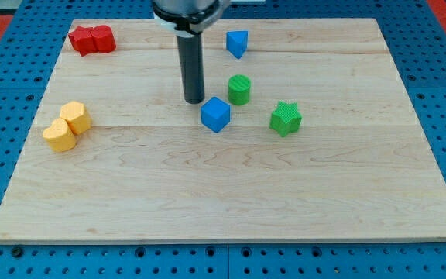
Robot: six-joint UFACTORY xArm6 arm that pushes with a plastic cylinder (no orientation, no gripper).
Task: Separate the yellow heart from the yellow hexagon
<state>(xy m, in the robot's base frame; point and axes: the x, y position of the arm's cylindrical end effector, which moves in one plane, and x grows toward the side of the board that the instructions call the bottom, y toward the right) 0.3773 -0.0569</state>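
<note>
The yellow heart [59, 135] lies near the board's left edge. The yellow hexagon [76, 116] touches it on its upper right. My tip [193, 101] is at the end of the dark rod, near the board's upper middle. It sits far to the right of both yellow blocks. It is just up and left of the blue cube [216, 114], close to it; I cannot tell whether they touch.
A green cylinder [239, 89] stands right of the rod. A green star [286, 118] lies further right. A blue triangular block [237, 43] is near the top. Two red blocks [92, 39] sit together at the top left. The wooden board [223, 194] rests on a blue pegboard.
</note>
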